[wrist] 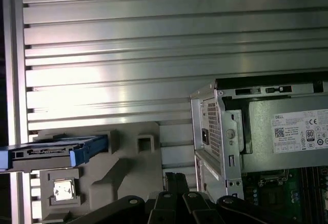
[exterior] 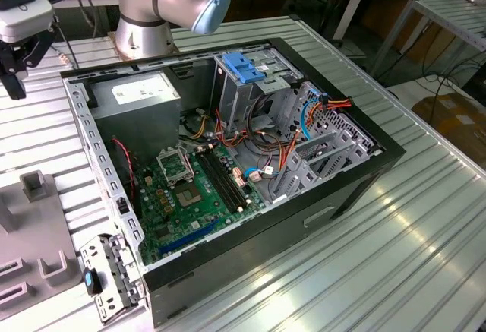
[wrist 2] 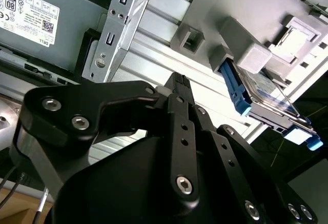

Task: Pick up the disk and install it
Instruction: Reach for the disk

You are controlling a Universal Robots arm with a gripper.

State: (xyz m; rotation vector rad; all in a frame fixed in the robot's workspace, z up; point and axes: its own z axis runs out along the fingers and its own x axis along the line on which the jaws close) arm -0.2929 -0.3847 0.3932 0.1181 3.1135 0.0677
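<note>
1. Silver metal between blue plastic side rails: the disk (wrist 2: 269,95) seems to stand on its edge in a grey holder (wrist: 130,155), ahead of the fingertips and off to one side, well apart.
2. Gripper (wrist 2: 177,80) has its fingers together and holds nothing.
3. I judge the disk stiff, rather heavy, smooth and sensitive to shock; the rails look the safest hold.
4. White sticker (wrist 2: 28,16) on the power-supply box (wrist: 287,155) carries print and codes; the disk's label cannot be read.

Bright, even indoor light over a metal workbench.
White glare streaks the ribbed table (exterior: 425,226) in the exterior view and the first wrist view. Soft shadow fills the open computer case (exterior: 228,271), darkest beside its walls.
</note>
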